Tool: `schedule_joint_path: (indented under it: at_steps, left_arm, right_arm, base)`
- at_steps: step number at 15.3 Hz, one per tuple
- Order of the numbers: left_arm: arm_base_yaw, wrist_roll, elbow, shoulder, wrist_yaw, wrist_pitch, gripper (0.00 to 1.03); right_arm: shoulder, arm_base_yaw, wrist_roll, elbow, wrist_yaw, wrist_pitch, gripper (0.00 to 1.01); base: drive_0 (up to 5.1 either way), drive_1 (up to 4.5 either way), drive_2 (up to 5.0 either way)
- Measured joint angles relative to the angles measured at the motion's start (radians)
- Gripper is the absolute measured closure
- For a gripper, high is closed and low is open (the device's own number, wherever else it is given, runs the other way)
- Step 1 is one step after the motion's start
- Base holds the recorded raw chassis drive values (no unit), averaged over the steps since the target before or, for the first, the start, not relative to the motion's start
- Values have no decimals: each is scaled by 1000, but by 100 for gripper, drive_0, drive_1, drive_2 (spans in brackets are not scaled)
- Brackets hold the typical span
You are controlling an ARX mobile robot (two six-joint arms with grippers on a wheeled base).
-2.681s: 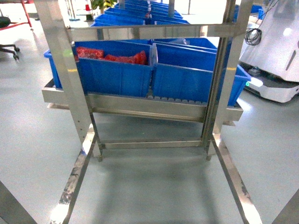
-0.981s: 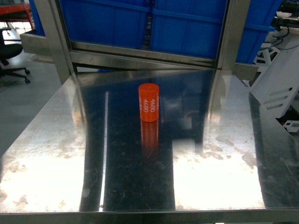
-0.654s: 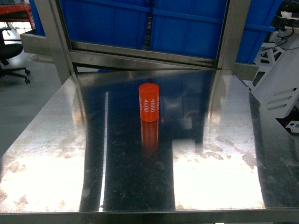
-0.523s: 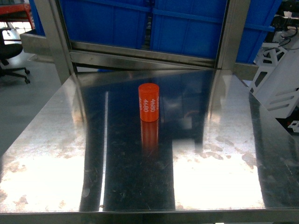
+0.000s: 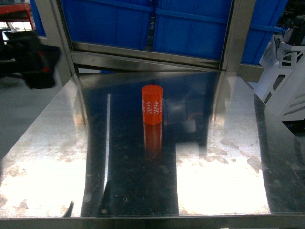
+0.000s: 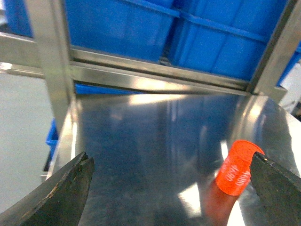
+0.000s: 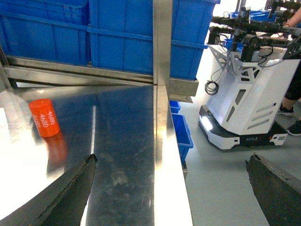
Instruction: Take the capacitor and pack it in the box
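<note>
The capacitor [image 5: 151, 104], an orange cylinder printed 4680, stands upright near the middle of the steel table [image 5: 228, 157]. In the left wrist view the capacitor [image 6: 237, 167] sits just inside the right fingertip of my left gripper [image 6: 170, 162], which is open and holds nothing. My right gripper [image 7: 170, 160] is open too, hanging over the table's right edge, with the capacitor [image 7: 43, 118] far off to its left. The box is out of view.
Big blue bins [image 5: 190, 28] sit on a steel rack behind the table, between upright posts [image 5: 236, 33]. A white wheeled robot [image 7: 244, 94] stands on the floor to the right. A dark blurred shape [image 5: 28, 57] is at the left edge of the head view.
The head view went from the rack and floor to the table. In the last second the capacitor stayed put, a dark blurred shape entered at left, and the white frame at right shifted.
</note>
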Motion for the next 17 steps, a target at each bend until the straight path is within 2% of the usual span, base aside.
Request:
schedule_joint_path:
  at_steps: [2,4,9,12,13,17]
  left_arm:
    - [-132,0,197,169,1,-56,5]
    - [-201,2,337,280,1,-81,5]
    - [-229,3,403,345,0,-111,5]
    - [-252,10,504,448,-18,-146,5]
    - [-254,14,589,546,-24,-222,5]
    - [-253,38,702,644,-9,-339,5]
  right_arm:
    - [0,0,0,0,0,0,3]
    - [0,0,0,0,0,0,3]
    - [0,0,0,0,0,0,3]
    - [0,0,0,0,0,0,3]
    - [0,0,0,0,0,0,3]
    - [0,0,0,0,0,0,3]
  base:
    - [0,0,0]
    - [0,0,0]
    - [0,0,0]
    - [0,0,0]
    - [0,0,0]
    - [0,0,0]
